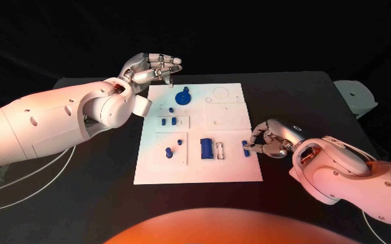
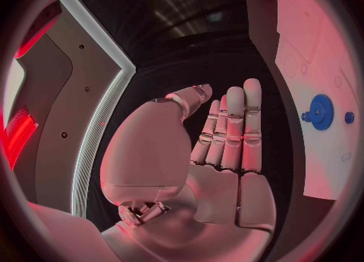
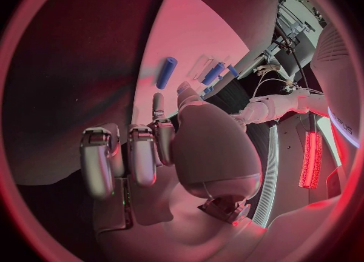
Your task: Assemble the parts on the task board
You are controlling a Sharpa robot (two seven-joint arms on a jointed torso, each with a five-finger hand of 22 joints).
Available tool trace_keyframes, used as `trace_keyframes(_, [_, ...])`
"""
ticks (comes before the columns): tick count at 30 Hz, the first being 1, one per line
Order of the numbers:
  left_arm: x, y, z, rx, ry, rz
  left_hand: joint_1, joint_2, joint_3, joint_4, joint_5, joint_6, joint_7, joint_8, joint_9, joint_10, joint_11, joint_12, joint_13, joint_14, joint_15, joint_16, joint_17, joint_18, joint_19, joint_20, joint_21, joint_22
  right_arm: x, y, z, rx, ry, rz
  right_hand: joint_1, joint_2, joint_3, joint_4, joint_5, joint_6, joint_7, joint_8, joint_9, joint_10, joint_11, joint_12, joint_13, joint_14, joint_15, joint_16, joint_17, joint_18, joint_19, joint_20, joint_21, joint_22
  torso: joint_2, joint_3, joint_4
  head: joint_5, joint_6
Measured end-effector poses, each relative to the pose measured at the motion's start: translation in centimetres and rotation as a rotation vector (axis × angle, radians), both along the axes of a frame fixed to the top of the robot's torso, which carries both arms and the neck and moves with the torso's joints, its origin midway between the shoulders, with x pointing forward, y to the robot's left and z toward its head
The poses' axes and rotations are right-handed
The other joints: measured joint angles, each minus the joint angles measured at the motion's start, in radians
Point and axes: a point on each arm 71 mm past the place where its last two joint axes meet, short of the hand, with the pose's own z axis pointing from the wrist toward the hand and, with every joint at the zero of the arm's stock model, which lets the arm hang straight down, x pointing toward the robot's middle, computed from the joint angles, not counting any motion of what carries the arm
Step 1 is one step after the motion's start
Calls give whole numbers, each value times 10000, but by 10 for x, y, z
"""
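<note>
We've got the left hand [image 2: 216, 153] dead center, palm toward us, its fingers [image 2: 235, 128] straight and pressed side by side, thumb angled in next to them, nothing held. Off to one side sits the white task board [image 2: 311, 50], with a blue gear [image 2: 321, 111] lying on it and a small blue round part [image 2: 349, 117] just beside the gear. Black curtain [image 2: 190, 56] beyond the fingertips.
</note>
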Motion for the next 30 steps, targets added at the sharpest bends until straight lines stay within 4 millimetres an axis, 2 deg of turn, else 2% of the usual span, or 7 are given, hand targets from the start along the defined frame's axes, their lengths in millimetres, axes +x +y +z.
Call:
trace_keyframes(11, [0, 0, 0, -1, 3, -6, 0, 0, 0, 0, 0, 0, 0, 0, 0, 0, 0, 0, 0, 0, 0, 40, -13, -1, 0, 0, 0, 0, 2, 8, -15, -246, 420, 54, 0, 0, 72, -14, 34, 108, -32, 0, 0, 0, 0, 0, 3, 0, 0, 0, -1, 0, 0, 0, 0, -1, 7, -8, 1, 16, 1])
trace_keyframes(15, [0, 0, 0, -1, 3, -5, 0, 0, 0, 0, 0, 0, 0, 0, 0, 0, 0, 0, 0, 0, 0, 40, -13, -1, 0, 0, 0, 1, 4, 8, -17, -330, 405, 43, 1, -1, 99, -42, 75, 144, -69, 17, 18, 0, 0, 0, 4, 0, 0, 0, -1, 0, 0, 0, 0, -2, 12, -8, 28, 21, 1])
trace_keyframes(20, [0, 0, 0, 2, 4, 2, 0, 0, 0, 0, 0, 0, 0, 0, 0, 1, 0, 0, 1, 0, 0, 40, -13, -1, 0, 0, 0, 1, 6, 9, -17, -446, 290, 107, 2, 0, 168, -56, 75, 204, -92, -9, 51, 0, 0, 1, 5, 0, 0, 0, -1, 0, 0, -1, 0, -2, 29, -14, 70, -39, 22])
trace_keyframes(24, [0, 0, 0, 1, 4, 1, 0, 0, 0, 0, 0, 0, 0, 0, 0, 1, 0, 0, 1, 0, 0, 40, -13, -1, 0, 0, 0, 1, 7, 12, -17, -506, 192, 185, 330, 9, 409, -128, 74, 259, -146, -69, 48, -1, 0, 15, 20, 0, 0, 0, -2, 0, 0, -1, 0, -2, 41, -15, 108, -86, 32])
trace_keyframes(26, [0, 0, 0, 2, 5, 1, 0, 0, 0, 0, 0, 0, 0, 0, 0, 1, 0, 0, 1, 0, 0, 40, -13, 0, 0, 0, 0, 1, 7, 14, -16, -541, 114, 255, 708, -30, 698, -256, 110, 305, -194, -131, -23, 0, -1, 44, 35, 0, 0, 0, -2, 0, 0, -1, 0, -2, 48, -20, 131, -113, 33])
trace_keyframes(30, [0, 0, 0, 4, 6, 5, 0, 0, 0, 0, 0, 0, 0, 0, -3, 1, 0, 41, -3, 0, 0, 39, -12, -1, 0, 0, 0, -8, 7, 17, -15, -632, -55, 404, 1310, -304, 1526, -589, -126, 453, -234, -201, -104, 18, -91, 1, 47, -1, -78, 0, -2, 0, 0, -1, 0, -3, 64, -24, 181, -167, 35])
